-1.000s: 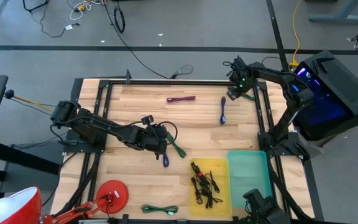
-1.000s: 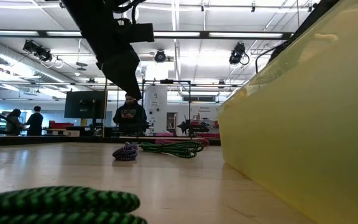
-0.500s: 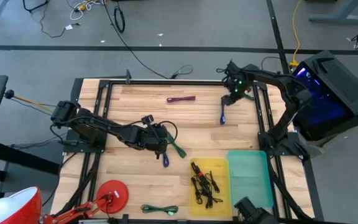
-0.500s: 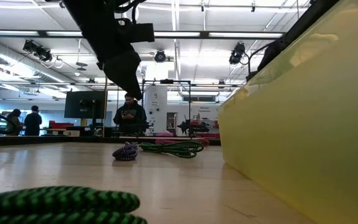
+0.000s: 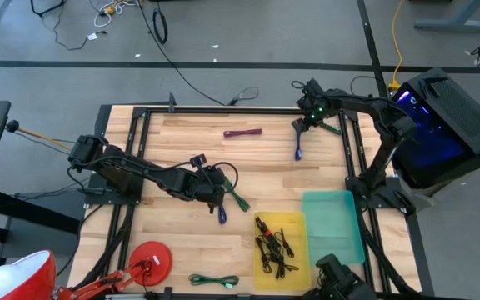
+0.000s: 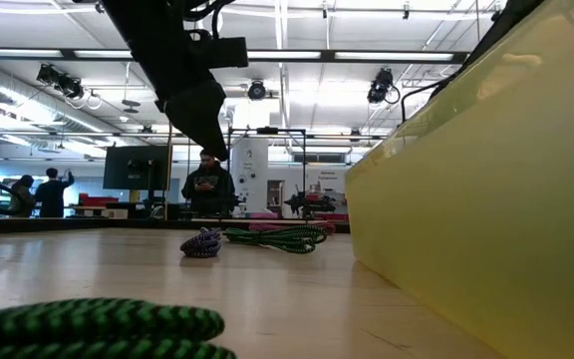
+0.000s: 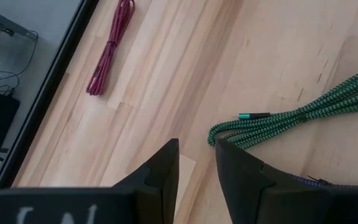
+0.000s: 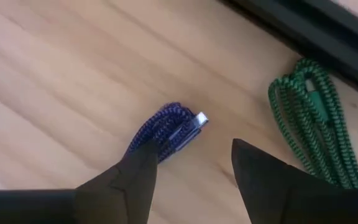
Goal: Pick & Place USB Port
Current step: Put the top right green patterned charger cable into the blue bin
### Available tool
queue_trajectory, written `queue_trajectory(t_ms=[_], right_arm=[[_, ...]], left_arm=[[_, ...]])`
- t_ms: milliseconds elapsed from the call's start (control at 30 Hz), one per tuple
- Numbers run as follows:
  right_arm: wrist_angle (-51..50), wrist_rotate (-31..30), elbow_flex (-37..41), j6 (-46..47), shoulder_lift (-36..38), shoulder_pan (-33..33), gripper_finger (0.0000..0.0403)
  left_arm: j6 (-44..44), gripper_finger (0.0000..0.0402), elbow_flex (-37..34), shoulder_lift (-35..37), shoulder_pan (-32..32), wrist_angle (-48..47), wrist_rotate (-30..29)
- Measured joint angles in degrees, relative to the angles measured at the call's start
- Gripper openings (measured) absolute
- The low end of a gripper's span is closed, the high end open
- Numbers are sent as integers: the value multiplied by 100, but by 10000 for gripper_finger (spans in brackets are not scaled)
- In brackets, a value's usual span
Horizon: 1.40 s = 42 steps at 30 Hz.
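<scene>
Several bundled USB cables lie flat on the wooden table [image 5: 182, 142]. My right gripper [image 8: 191, 168] hangs open just above the blue cable [image 8: 161, 134], over that cable's far end [image 5: 299, 136]; its silver plug [image 8: 195, 121] shows ahead of the fingers. My left gripper [image 7: 196, 163] waits open at mid-table [image 5: 217, 190], over bare wood, beside a green cable [image 7: 303, 112] and a purple-blue one [image 5: 222, 215]. A maroon cable [image 5: 242, 132] lies farther back.
A green cable [image 8: 312, 127] lies by the far right frame rail. A yellow bin [image 5: 280, 244] holding black cables and a teal bin [image 5: 333, 225] stand at the near right. Another green cable [image 5: 213, 281] and a red disc [image 5: 151, 260] lie at the near edge.
My right gripper has moved from the far right corner toward the table's left and down, over the blue cable's far end, tipping to point more steeply down. It has stayed open. The cables have not moved.
</scene>
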State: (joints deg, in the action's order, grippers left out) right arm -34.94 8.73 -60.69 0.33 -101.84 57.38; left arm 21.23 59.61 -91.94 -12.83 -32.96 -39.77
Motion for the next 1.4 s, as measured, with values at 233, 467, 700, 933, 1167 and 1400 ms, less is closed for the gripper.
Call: queue_trajectory(t_ms=[233,467,700,933,1167,1400], right_arm=[[-577,63,-44,-157,156,-8,205],[-898,-700,-139,-118,332,-6,205],[-835,-1588,-160,-40,329,29,205],[-833,-2202,-160,-167,69,131,205],[-837,-2280,-160,-277,-254,292,205],[-829,-2455,-185,-444,-455,283,187]], left_arm=[[-92,112,0,0,39,15,0],[-92,112,0,0,43,43,0],[-92,112,0,0,38,43,2],[-91,112,0,0,38,46,2],[-96,112,0,0,36,49,2],[-106,112,0,-45,46,76,-3]])
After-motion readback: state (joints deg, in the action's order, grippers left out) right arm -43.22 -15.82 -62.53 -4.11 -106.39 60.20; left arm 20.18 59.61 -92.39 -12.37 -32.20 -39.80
